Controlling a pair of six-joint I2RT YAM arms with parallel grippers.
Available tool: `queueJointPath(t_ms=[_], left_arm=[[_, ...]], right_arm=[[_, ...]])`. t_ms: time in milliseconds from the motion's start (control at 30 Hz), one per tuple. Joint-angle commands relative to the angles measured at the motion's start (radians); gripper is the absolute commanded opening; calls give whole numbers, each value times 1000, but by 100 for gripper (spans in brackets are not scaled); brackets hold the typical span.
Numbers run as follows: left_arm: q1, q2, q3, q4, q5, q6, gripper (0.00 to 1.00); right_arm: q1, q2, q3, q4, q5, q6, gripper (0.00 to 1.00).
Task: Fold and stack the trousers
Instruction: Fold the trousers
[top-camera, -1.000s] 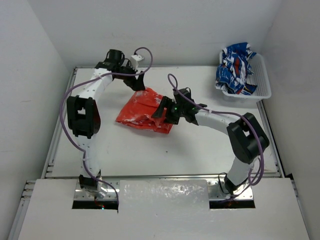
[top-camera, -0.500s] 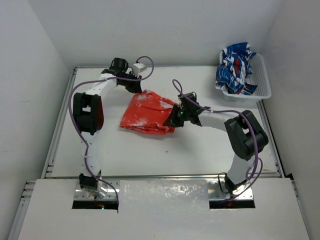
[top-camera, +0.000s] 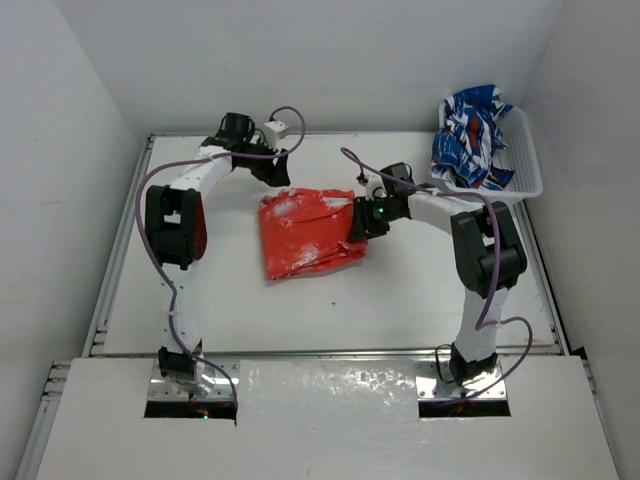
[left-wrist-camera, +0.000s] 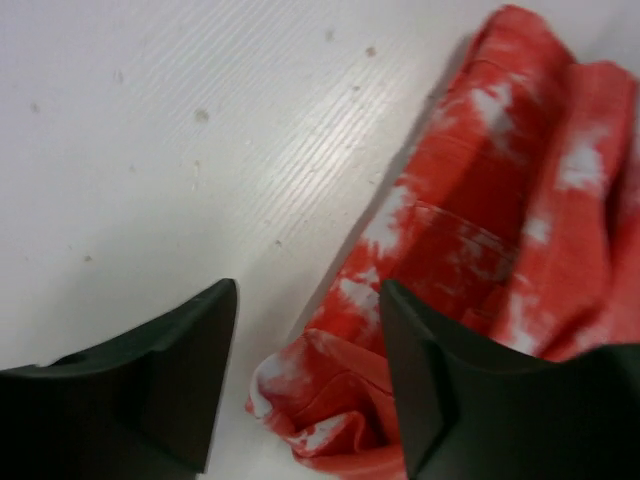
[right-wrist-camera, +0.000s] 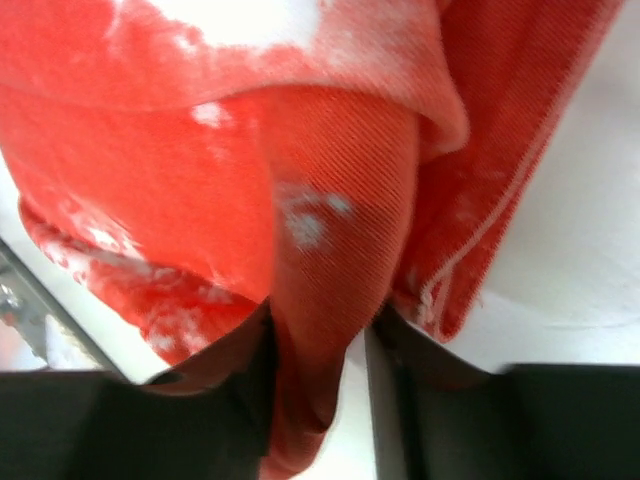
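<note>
The red-orange trousers (top-camera: 305, 232) with white speckles lie bunched in a rough folded rectangle at the table's middle. My left gripper (top-camera: 279, 178) is at their back left corner. In the left wrist view it (left-wrist-camera: 308, 385) is open, and a crumpled corner of the trousers (left-wrist-camera: 470, 230) lies between its dark fingers (left-wrist-camera: 150, 375) without being pinched. My right gripper (top-camera: 358, 221) is at the trousers' right edge. In the right wrist view it (right-wrist-camera: 318, 385) is partly open around a fold of the trousers (right-wrist-camera: 330, 200), which hang ahead of the fingers.
A white basket (top-camera: 528, 183) at the back right corner holds a blue, white and red patterned garment (top-camera: 472, 125). White walls close in the table on the left, back and right. The arms' bases stand at the near edge.
My right gripper has pulled the trousers' right edge to the right. The bundle has swung round and become more compact. My left gripper has come down at the back corner.
</note>
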Motion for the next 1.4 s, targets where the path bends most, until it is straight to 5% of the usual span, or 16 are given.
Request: queueJointPath(t_ms=[0,67,233,400,500,700,800,933,1100,1367], left_arm=[[7,-144,45,-12,162,155,59],[6,-139,48,-59,190,164,60],[-8,-212,-41,-81,136,185,57],[0,-381,-126,-13,-17,53,52],[1,-401,-142,-111,-30,2,36],[-5,-455,-410,-120,41,-59,25],[-25,-457,-480,-51,36,-110,25],[-31,-377,-508,92,-44,-206,25],[-16,-245,-459,112,-281,-222,24],[-16,-61,-331,128,-419,-207,21]], right_arm=[[-33,-6,48,-79,-5,-131,44],[-68,-52,24,-67,11,-102,54],[-88,-191,-32,-98,133,-78,54],[-51,-342,31,-9,287,-22,39],[-21,-348,102,43,300,21,30],[82,-162,126,299,129,233,1],[98,-46,61,612,48,461,0],[81,60,2,957,157,638,0],[53,103,-61,895,439,586,0],[41,140,-112,792,671,486,0]])
